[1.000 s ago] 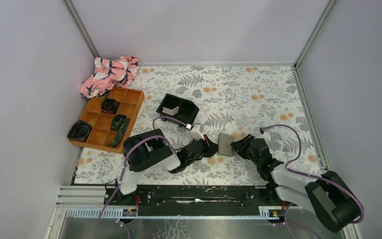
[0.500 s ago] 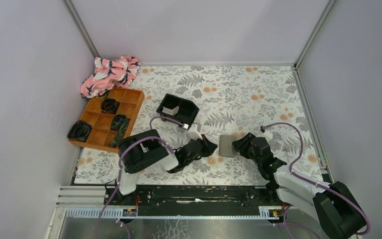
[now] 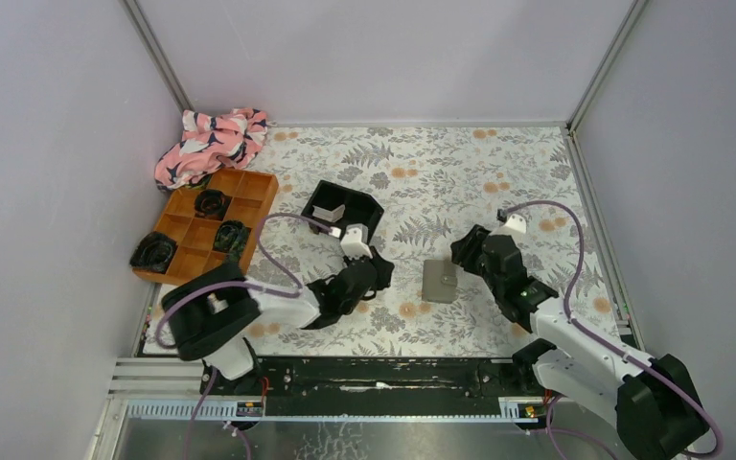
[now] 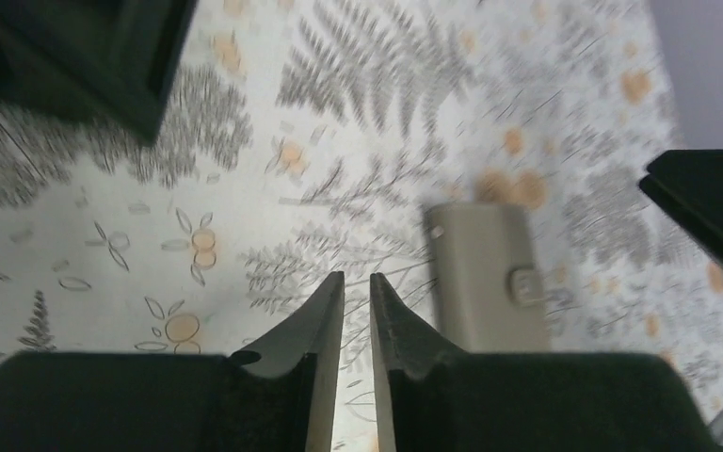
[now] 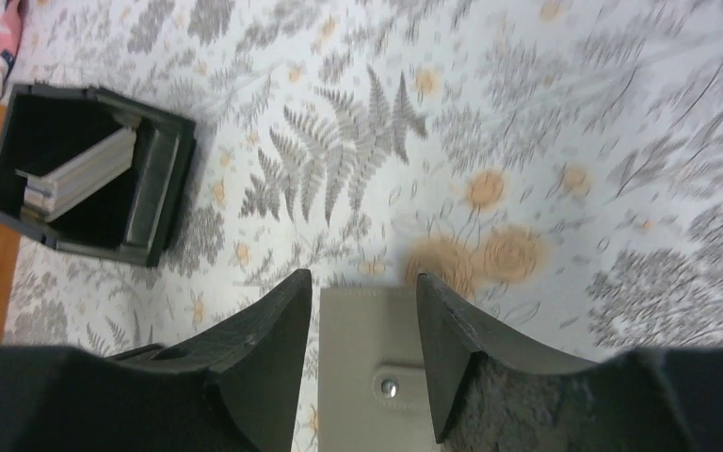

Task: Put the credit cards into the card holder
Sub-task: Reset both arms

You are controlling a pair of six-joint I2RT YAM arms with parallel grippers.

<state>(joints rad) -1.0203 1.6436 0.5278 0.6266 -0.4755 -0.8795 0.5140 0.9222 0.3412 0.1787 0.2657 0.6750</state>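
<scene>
Card holder [image 3: 439, 281] lies shut on the tabletop [image 3: 498, 163], at 4 o'clock from the black tray [image 3: 374, 215], where credit cards [image 5: 80, 174] lean, number unclear. Its near end is cut off in the right wrist view. Left jaws, at its 9 o'clock, stand a slit apart, empty. Right jaws, at 1 o'clock, gape empty. Both arms stretch low.

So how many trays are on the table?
2. A black tray sits near the middle of the table, with cards leaning inside. An orange compartment tray lies at the left edge, beside the pink cloth. None seems hidden.
</scene>
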